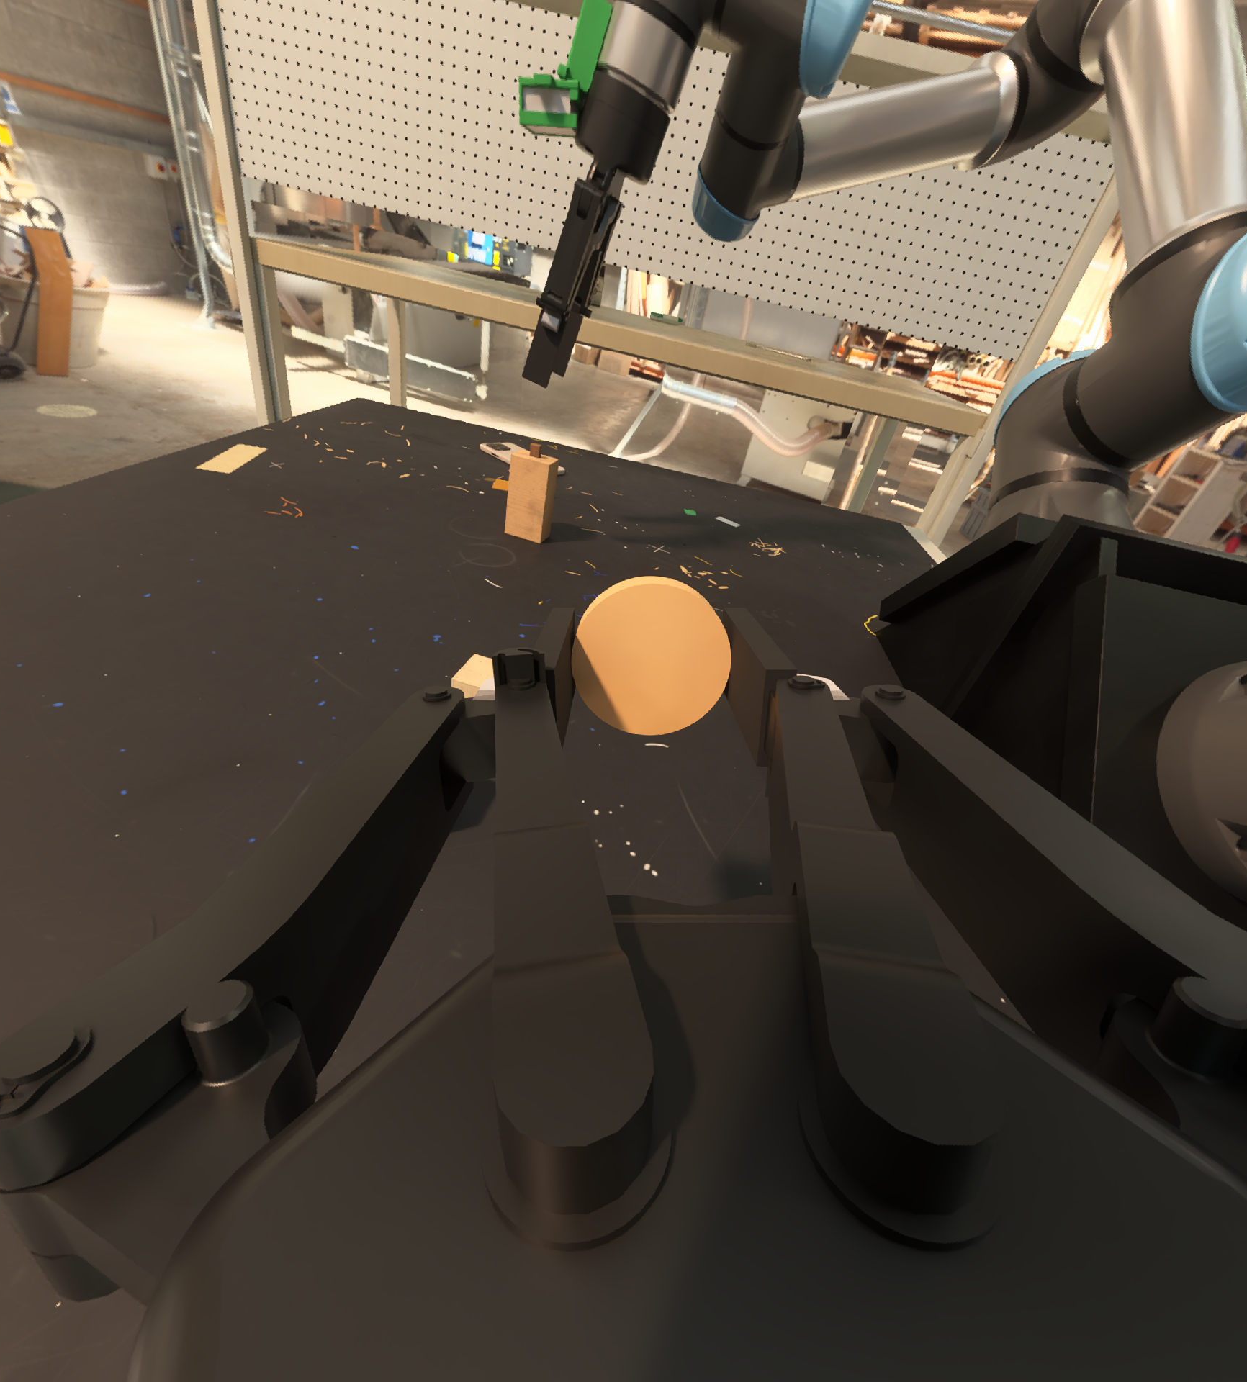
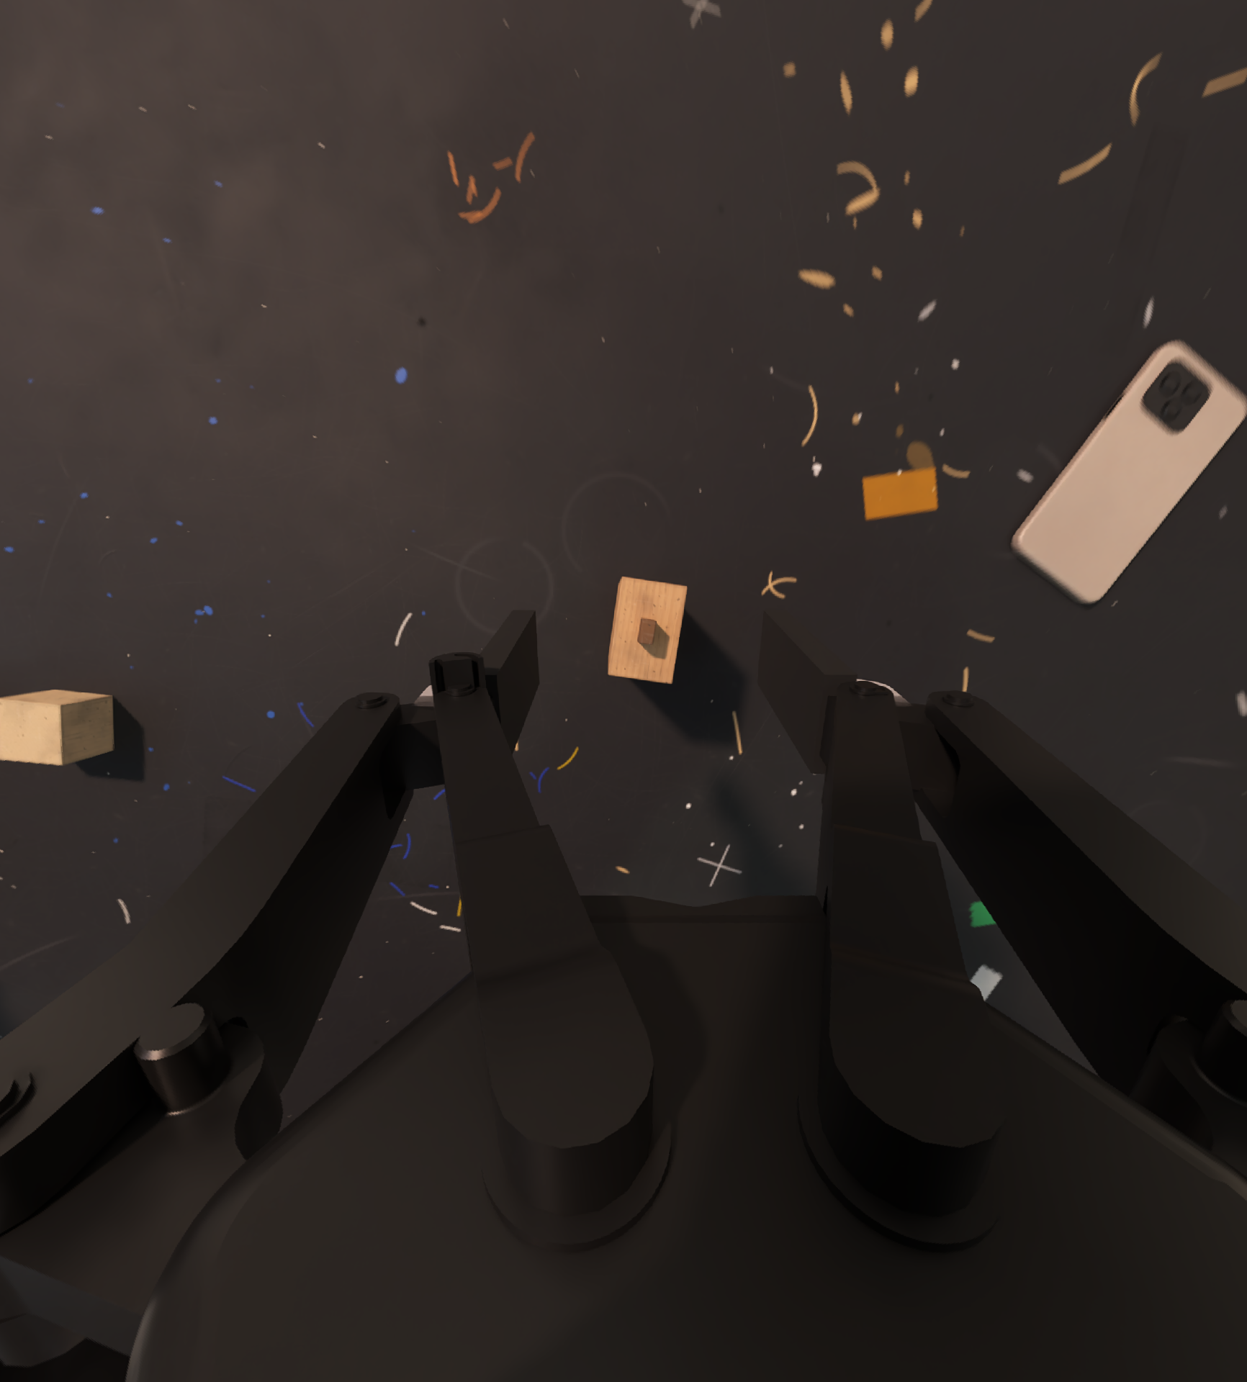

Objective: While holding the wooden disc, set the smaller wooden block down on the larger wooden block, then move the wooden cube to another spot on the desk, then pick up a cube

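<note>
Left wrist view: our left tool (image 1: 650, 658) grips the wooden disc (image 1: 650, 654) above the bench (image 1: 157, 636). Our right tool (image 2: 649, 650) hangs open over the larger wooden block (image 2: 647, 630), smaller wooden block (image 2: 648, 632) on top; wooden cube (image 2: 54, 726) leftward.

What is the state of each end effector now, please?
Left end effector: closed on the wooden disc, held clear of the desk.
Right end effector: open and empty, above the larger wooden block with the smaller wooden block on it.
</note>
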